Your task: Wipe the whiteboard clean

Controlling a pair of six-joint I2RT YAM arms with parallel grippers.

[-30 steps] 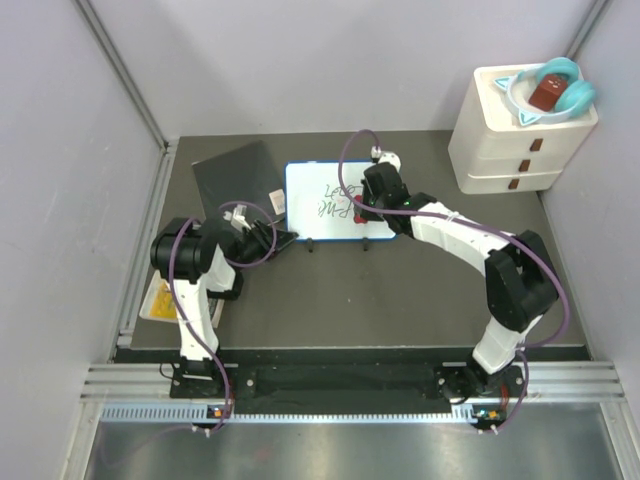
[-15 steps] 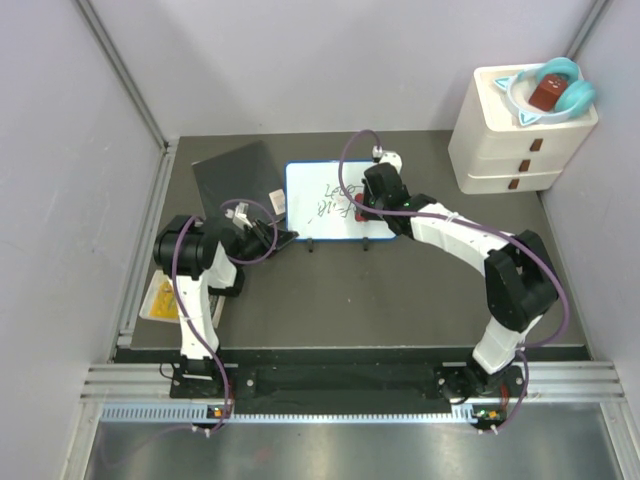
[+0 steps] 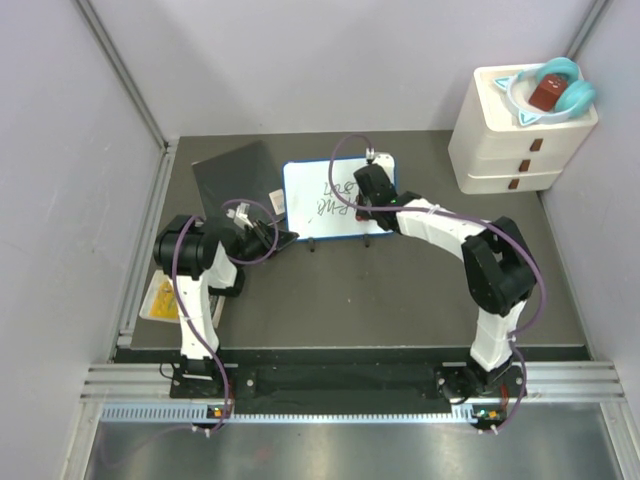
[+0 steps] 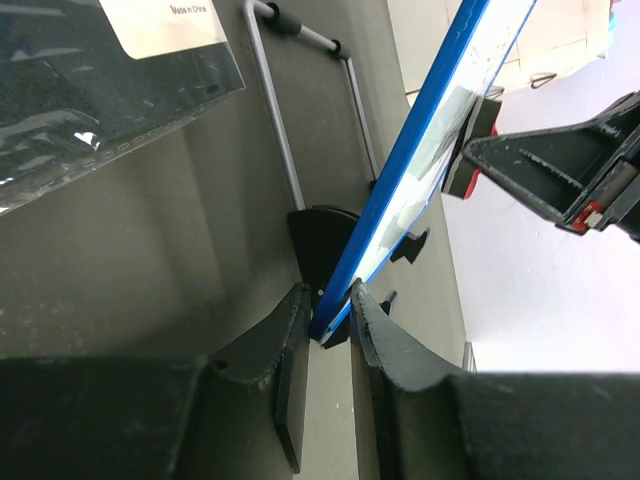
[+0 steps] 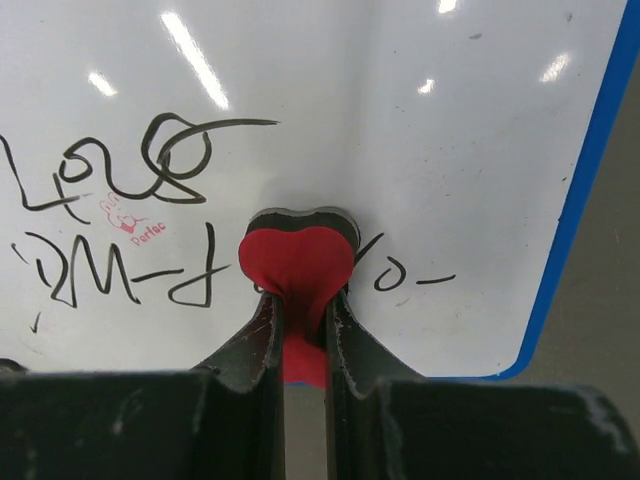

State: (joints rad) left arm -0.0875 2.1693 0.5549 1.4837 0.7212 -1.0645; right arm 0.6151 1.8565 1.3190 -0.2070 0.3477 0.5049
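Note:
The whiteboard (image 3: 318, 200) has a blue rim and dark scribbles and stands tilted at mid-table. My left gripper (image 3: 283, 238) is shut on its lower left corner; in the left wrist view the blue edge (image 4: 410, 190) sits between the jaws of that gripper (image 4: 328, 325). My right gripper (image 3: 362, 192) is shut on a red heart-shaped eraser (image 5: 298, 268) and presses it on the board face (image 5: 400, 120) among the writing. The eraser also shows in the left wrist view (image 4: 470, 160).
A dark grey sheet (image 3: 235, 180) lies left of the board. A white drawer unit (image 3: 515, 140) with a teal item on top stands at back right. A yellow object (image 3: 160, 300) lies at the left edge. Walls close in on both sides.
My right gripper has slid the eraser a little down the board. The left gripper and the board have stayed in place.

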